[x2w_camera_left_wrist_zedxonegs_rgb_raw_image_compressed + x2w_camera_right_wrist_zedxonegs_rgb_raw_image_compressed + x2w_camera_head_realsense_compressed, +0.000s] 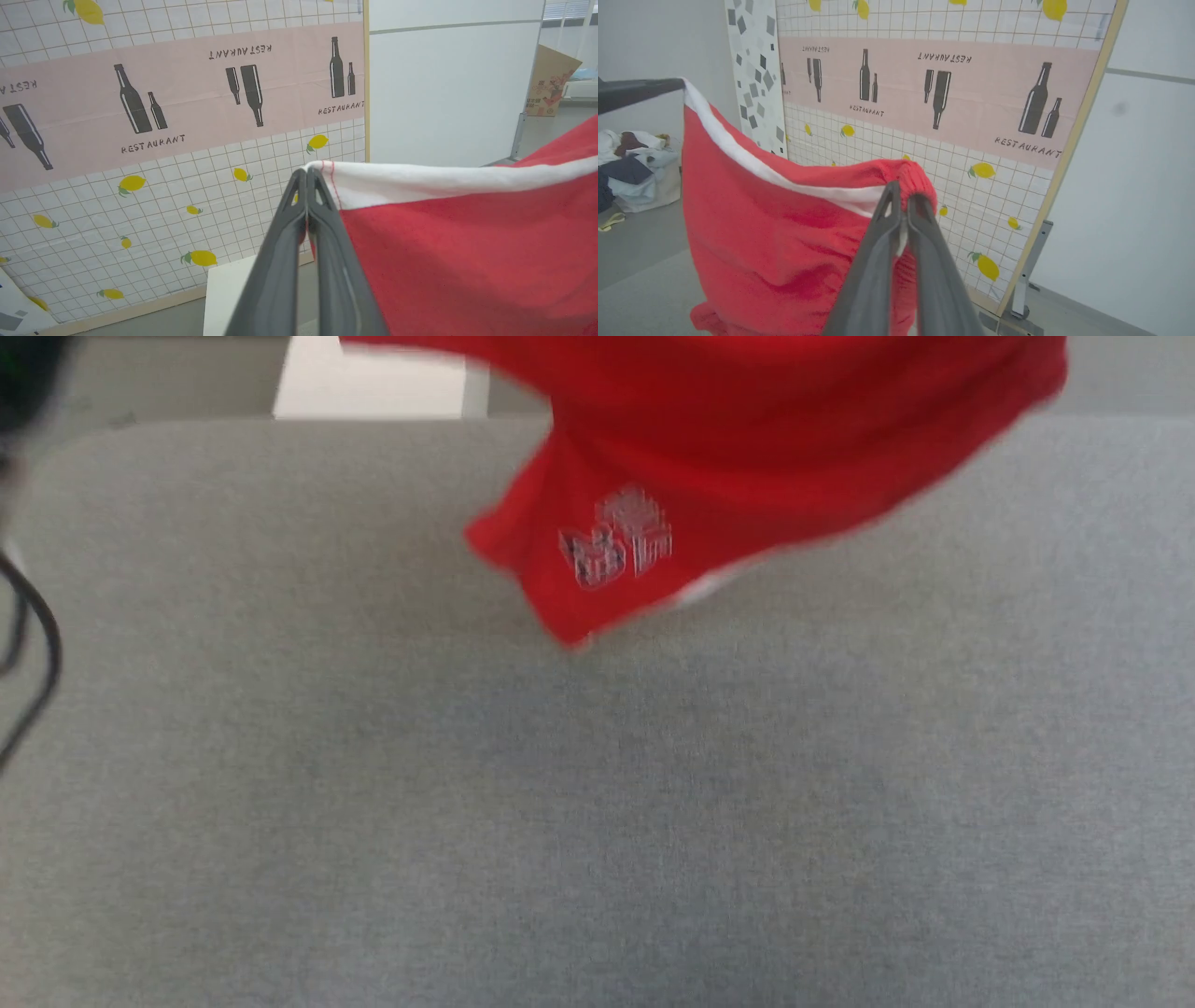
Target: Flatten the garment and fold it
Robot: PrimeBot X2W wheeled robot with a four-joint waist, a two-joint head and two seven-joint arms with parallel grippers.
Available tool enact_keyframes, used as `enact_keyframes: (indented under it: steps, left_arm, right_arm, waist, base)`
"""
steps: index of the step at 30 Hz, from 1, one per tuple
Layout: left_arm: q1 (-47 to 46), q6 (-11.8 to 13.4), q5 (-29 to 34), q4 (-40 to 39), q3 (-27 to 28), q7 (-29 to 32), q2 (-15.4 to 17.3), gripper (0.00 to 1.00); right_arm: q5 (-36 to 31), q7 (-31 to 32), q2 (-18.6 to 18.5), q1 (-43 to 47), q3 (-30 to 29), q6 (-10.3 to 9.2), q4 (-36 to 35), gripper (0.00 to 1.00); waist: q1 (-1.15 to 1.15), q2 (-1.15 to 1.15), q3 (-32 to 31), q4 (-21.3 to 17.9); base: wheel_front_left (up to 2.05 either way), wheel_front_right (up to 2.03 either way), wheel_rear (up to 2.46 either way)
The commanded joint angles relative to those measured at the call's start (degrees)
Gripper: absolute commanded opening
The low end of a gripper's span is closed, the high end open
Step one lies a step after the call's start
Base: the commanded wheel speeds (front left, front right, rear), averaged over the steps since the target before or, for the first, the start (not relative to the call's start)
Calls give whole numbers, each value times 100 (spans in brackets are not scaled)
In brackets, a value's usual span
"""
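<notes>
Left hand [307, 174]: fingers pressed together, pinching the white hem corner of the garment [467, 252]. Right hand [901, 190]: fingers pressed together, pinching the gathered red waistband. The garment hangs stretched between both hands, with the white stripe running along its upper edge. In the head view it is blurred. It lies at the top of that view, over the far part of the grey worktop [597, 803], with a white-printed leg pointing down. Whether that leg touches the worktop cannot be told.
</notes>
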Motion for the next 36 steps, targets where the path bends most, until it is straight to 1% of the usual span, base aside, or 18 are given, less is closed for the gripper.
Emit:
enact_keyframes:
  steps: [1, 4, 8, 12, 16, 19, 22, 25, 28, 31, 36]
  left_arm:
    - [-353, -123, 80, 262, -5, -2, -66, 0]
    - [-1021, -323, 217, 834, -11, -42, -201, 0]
    - [-1837, -491, 390, 1475, 5, -167, -403, 0]
    - [-2462, -602, 537, 2027, 37, -402, -573, 0]
    - [-2796, -716, 605, 2462, 46, -652, -710, 0]
    - [-2819, -774, 623, 2689, 21, -832, -802, 0]
    - [-2618, -799, 588, 2825, -33, -973, -916, 0]
    - [-2228, -766, 548, 2864, -99, -1105, -995, 0]
    - [-1610, -709, 501, 2807, -211, -1212, -1035, 0]
    - [-926, -627, 457, 2649, -336, -1293, -1040, 0]
    - [385, -398, 338, 2175, -550, -1388, -1004, 0]
  right_arm:
    - [-22, -147, 7, -393, 175, -8, 211, 0]
    - [40, -426, 123, -1174, 404, -8, 841, 0]
    - [27, -771, 249, -2110, 709, -8, 1506, 0]
    - [-1, -1110, 358, -2827, 1020, -8, 2127, 0]
    - [40, -1465, 464, -3235, 1296, -8, 2618, 0]
    - [132, -1663, 541, -3294, 1479, -8, 2901, 0]
    - [288, -1790, 608, -3155, 1675, -8, 3107, 0]
    - [384, -1858, 601, -2886, 1918, -8, 3192, 0]
    - [540, -1918, 581, -2469, 2112, -8, 3265, 0]
    - [625, -1926, 503, -2004, 2381, -8, 3195, 0]
    - [948, -1918, 274, -1038, 2686, -8, 3050, 0]
  waist:
    - [0, 0, 686, -119]
    - [0, 0, 1087, -147]
    - [0, 0, 1565, -145]
    - [0, 0, 1911, -101]
    - [0, 0, 2111, -40]
    - [0, 0, 2189, 30]
    - [0, 0, 2219, 120]
    - [0, 0, 2180, 202]
    - [0, 0, 2068, 283]
    - [0, 0, 1911, 355]
    - [0, 0, 1468, 483]
  base:
    - [0, 0, 0]
    - [0, 0, 0]
    - [0, 0, 0]
    - [0, 0, 0]
    - [0, 0, 0]
    - [0, 0, 0]
    - [0, 0, 0]
    - [0, 0, 0]
    - [0, 0, 0]
    - [0, 0, 0]
    - [0, 0, 0]
